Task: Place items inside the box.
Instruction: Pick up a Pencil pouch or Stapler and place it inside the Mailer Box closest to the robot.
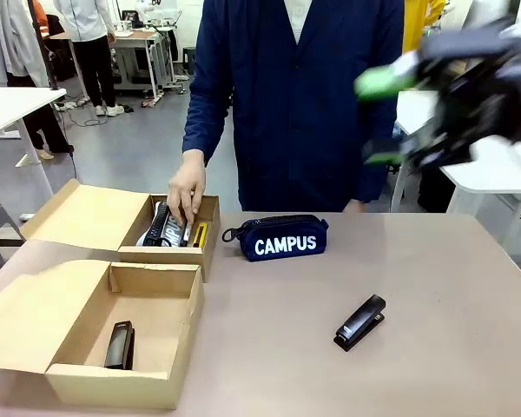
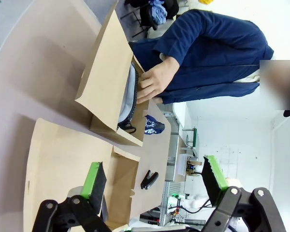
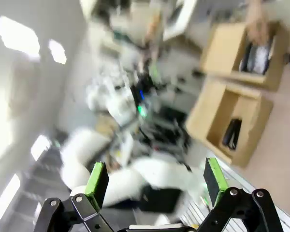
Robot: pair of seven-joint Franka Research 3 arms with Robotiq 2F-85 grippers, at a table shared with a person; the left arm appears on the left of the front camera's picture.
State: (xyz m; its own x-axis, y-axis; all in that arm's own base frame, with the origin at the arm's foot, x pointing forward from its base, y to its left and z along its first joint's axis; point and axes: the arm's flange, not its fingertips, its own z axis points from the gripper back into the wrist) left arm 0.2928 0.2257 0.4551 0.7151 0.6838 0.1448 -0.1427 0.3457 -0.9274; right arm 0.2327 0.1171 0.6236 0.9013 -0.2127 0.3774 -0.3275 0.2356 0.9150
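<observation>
Person's hand (image 1: 188, 184) tucks things into the far cardboard box (image 1: 161, 254) at the worktop's left edge. Navy fabric "CAMPUS" zip pouch (image 1: 282, 239) and black stapler (image 1: 360, 321) lie mid-worktop, awaiting packing. Left gripper (image 2: 153, 174) and right gripper (image 3: 154, 176) hover, jaws wide apart, empty, free to fetch them.

front view faces the far side across the desk (image 1: 434, 287) from close by; both wrist views sit high, rolled sideways, sharing the near box (image 1: 113, 387) with it.
</observation>
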